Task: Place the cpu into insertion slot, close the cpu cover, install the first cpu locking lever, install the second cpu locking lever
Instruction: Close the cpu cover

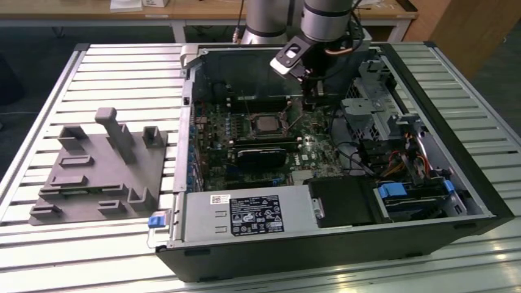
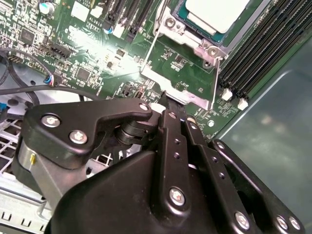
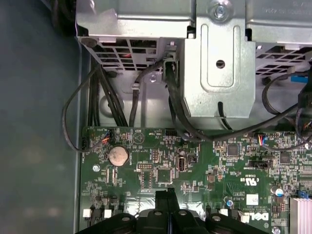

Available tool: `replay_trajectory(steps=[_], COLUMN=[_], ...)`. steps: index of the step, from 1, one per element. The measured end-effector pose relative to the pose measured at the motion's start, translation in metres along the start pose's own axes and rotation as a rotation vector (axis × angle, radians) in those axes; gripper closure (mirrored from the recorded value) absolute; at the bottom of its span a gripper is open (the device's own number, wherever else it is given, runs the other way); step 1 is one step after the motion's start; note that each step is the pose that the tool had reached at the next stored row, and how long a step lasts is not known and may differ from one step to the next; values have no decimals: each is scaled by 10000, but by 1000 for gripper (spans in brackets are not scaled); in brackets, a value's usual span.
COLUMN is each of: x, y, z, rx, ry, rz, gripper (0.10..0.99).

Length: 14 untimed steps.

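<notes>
Second wrist view: gripper (image 2: 168, 99) clenched, tips at edge of open cpu cover (image 2: 192, 97); cpu (image 2: 214, 12) sat in insertion slot (image 2: 192, 39). Risk was slip off thin frame, tips gouging motherboard (image 2: 180, 63).

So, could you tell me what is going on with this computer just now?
A robot arm's black gripper reaches into the open black computer case, low over the green motherboard, beside the small square silver-rimmed socket. The flat silver-grey square chip sits in that socket, with the thin silver metal frame standing open beside it. The gripper's fingers are pressed together, near the frame's corner.
</notes>
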<state>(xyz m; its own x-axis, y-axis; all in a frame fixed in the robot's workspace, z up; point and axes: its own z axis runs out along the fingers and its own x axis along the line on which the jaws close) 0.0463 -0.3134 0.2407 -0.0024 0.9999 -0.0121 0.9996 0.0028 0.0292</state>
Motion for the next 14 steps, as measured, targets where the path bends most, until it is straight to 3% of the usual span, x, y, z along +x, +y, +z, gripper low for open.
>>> replay_trajectory(steps=[14], x=[0], y=[-81], z=[0], rx=[0], ry=[0], rz=[0], gripper=[980])
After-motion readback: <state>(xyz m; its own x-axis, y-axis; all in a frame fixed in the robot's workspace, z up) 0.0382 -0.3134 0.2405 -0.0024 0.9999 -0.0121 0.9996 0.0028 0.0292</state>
